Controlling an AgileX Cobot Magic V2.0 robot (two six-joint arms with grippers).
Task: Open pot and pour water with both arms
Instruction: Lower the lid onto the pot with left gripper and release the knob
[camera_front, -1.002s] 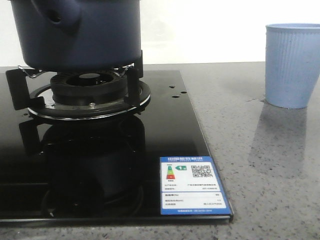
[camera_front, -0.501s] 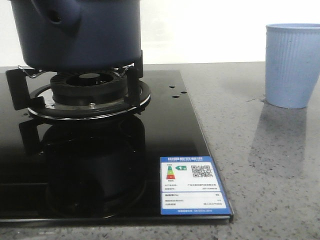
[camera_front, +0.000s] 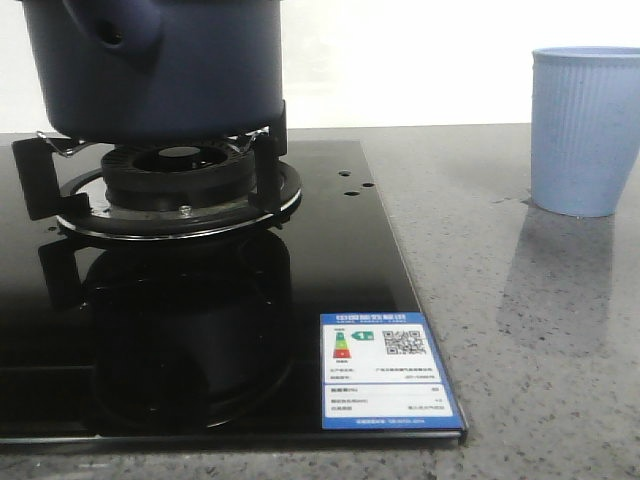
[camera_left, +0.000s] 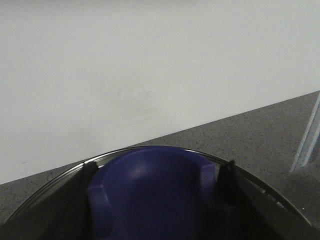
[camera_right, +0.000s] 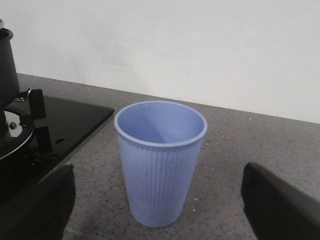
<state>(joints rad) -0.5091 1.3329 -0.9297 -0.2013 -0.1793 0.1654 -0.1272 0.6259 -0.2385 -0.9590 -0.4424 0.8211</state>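
Pot (camera_front: 160, 70) sits on stove burner (camera_front: 170, 165), left of cup (camera_right: 160, 160). Left gripper (camera_left: 155, 200) clamps blue lid knob (camera_left: 150, 190); right gripper (camera_right: 160, 200) spread wide w/ cup ahead of fingers, not touching. Pot prob heavy, smooth sides slippery; grab stubby handle (camera_front: 115, 25).

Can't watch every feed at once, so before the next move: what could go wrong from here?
The left gripper straddles the lid knob; whether it grips is unclear, so the lid may slip. The cup stands upright in front of the open right gripper fingers; an off-centre close could tip it.
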